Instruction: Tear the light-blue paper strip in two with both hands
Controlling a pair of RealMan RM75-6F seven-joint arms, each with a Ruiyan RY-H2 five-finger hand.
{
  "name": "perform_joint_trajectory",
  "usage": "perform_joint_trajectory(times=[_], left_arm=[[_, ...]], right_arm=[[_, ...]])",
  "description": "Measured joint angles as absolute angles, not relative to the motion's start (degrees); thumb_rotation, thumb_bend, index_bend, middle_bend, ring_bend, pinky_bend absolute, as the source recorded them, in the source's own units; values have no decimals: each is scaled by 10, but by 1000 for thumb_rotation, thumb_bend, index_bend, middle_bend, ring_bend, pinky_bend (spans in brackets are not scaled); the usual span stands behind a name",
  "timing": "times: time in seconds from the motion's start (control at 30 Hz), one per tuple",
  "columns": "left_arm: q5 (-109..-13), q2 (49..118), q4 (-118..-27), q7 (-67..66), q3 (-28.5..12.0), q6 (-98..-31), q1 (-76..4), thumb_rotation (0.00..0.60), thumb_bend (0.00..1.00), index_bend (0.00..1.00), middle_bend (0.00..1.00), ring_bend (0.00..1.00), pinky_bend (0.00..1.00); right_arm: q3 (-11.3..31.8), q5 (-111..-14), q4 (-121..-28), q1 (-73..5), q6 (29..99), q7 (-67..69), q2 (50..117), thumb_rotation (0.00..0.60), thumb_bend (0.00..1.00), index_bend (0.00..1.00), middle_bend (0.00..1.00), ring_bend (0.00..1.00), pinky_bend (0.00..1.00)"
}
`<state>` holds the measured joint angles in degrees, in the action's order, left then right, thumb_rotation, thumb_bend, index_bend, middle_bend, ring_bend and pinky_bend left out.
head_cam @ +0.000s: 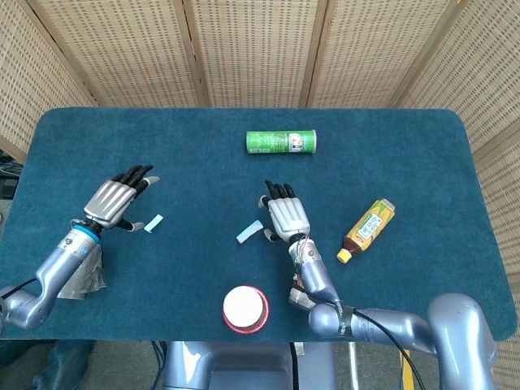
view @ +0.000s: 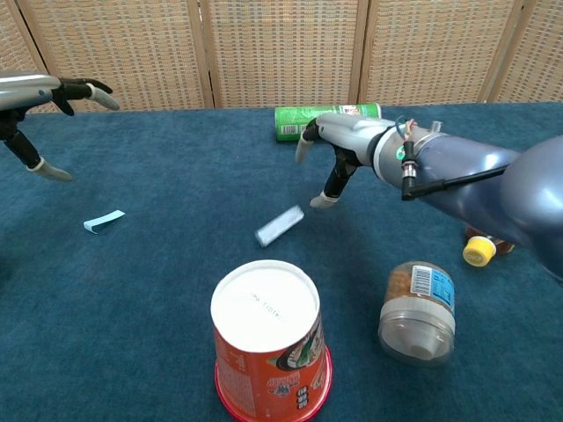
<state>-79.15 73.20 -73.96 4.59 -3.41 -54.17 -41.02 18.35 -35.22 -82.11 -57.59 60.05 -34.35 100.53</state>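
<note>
Head view shows us the light-blue paper strip in two pieces on the blue table [head_cam: 406, 146]. The longer piece [head_cam: 249, 231] lies tilted just beside the right hand [head_cam: 287, 216], near its thumb side; in the chest view we see this piece [view: 280, 225] flat on the cloth, apart from the fingertips [view: 327, 200] above it. The shorter piece [head_cam: 153, 223] lies to the right of the left hand [head_cam: 115, 201], close to it but not touching; from the chest camera it [view: 104, 221] sits well left of the other piece.

Both hands hold nothing. We see the right hand's fingers spread and extended, palm down. The left hand is likewise spread, fingers pointing away from the robot; in the chest view its fingers and part of its silver back show at the left edge.

Around them we find a green can [head_cam: 281, 142] lying on its side at the far side of the table, a tea bottle [head_cam: 368, 230] on its side to the right, a red cup [head_cam: 245, 309] with a white lid near the front edge, and, in the chest view, a clear jar [view: 418, 311] beside it.
</note>
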Motion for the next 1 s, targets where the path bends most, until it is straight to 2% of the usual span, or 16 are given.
perform_joint_trajectory(times=[0.17,0.27,0.5,0.7,0.8,1.0], left_arm=[[-783,698,-773,43,-42,-579,-385,600,0,0,0,0,45],[-776,674,-798,42,-44,-607,-362,600,0,0,0,0,15],[-769,638,-848,42,-37,-698,-284,600,0,0,0,0,0],[-771,627,-871,73,-19,-763,-207,600,0,0,0,0,0],[-782,638,-862,89,-15,-811,-180,600,0,0,0,0,0],[-830,673,-807,131,-3,-910,-114,600,0,0,0,0,0]], right_arm=[[174,-417,-870,-553,631,-332,958,600,0,79,0,0,0],[159,-471,-909,-522,661,-315,906,600,0,76,0,0,0],[107,-622,-951,-431,734,-237,797,600,0,76,0,0,0],[50,-758,-905,-336,840,-150,740,600,0,76,0,0,0],[27,-789,-866,-287,889,-96,727,600,0,76,0,0,0],[-14,-824,-834,-189,943,0,705,600,0,76,0,0,0]])
